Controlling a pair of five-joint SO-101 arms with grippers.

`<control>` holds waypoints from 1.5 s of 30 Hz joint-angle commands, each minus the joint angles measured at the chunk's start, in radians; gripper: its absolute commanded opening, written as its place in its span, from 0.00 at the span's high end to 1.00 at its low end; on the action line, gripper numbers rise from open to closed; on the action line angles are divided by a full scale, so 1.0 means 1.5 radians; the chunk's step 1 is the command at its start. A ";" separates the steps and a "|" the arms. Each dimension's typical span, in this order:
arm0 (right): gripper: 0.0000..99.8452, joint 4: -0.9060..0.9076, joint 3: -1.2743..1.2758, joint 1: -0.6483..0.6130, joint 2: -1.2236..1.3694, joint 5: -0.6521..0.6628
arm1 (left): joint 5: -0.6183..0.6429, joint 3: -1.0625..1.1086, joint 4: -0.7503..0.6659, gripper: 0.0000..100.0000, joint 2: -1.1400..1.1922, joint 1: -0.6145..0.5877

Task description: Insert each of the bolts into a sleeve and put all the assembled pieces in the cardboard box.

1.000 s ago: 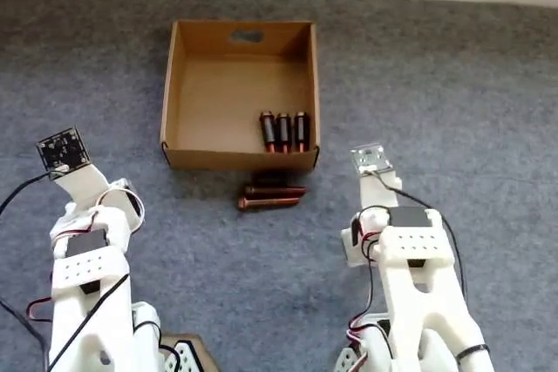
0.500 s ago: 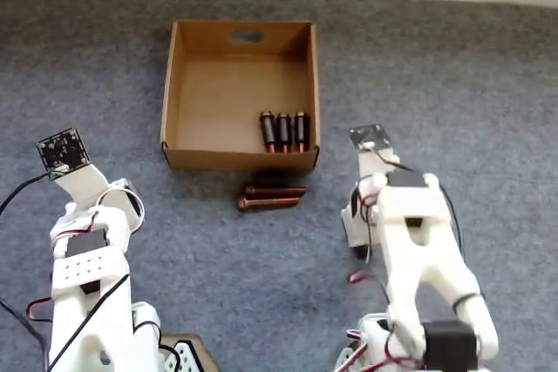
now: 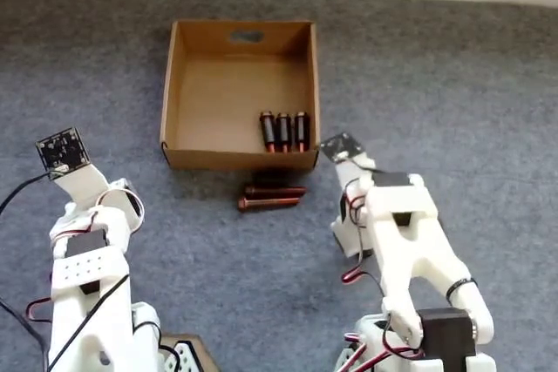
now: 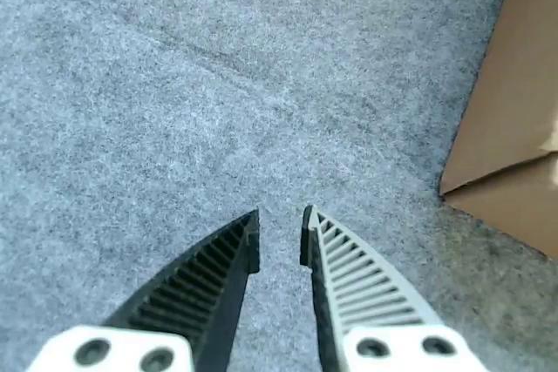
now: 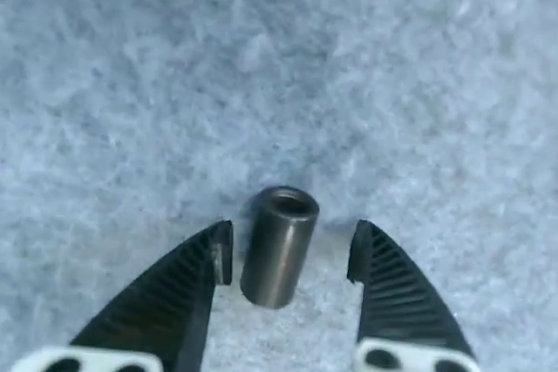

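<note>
My left arm [image 3: 87, 267] and right arm [image 3: 405, 233] are white plastic, cabled red and black; left claw [image 4: 279, 224] has black and white ribbed fingers [image 4: 200, 285], right claw [image 5: 292, 241] black ones.

The left wrist view's edge cuts off most of the cardboard box [image 4: 514, 128]; we cannot identify the small dark piece [image 3: 268, 179] lying between its near wall and the loose bolts [image 3: 272, 197]

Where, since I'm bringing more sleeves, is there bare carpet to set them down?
Bare: carpet left of the cardboard box, and right of it. Crowded: before the box's near wall, where two bolts lie and the right end effector straddles a sleeve.
</note>
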 commanded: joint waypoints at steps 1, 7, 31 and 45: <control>0.85 -0.041 0.027 -0.008 0.001 0.007 | 0.000 -0.028 -0.011 0.90 -0.011 0.013; 0.99 -0.037 0.036 -0.007 -0.006 0.004 | 0.000 -0.028 -0.011 0.90 -0.011 0.013; 0.85 0.073 -0.050 -0.011 0.001 -0.099 | 0.000 -0.028 -0.011 0.90 -0.011 0.013; 0.96 -0.111 0.098 -0.007 -0.006 -0.013 | 0.000 -0.028 -0.011 0.90 -0.011 0.013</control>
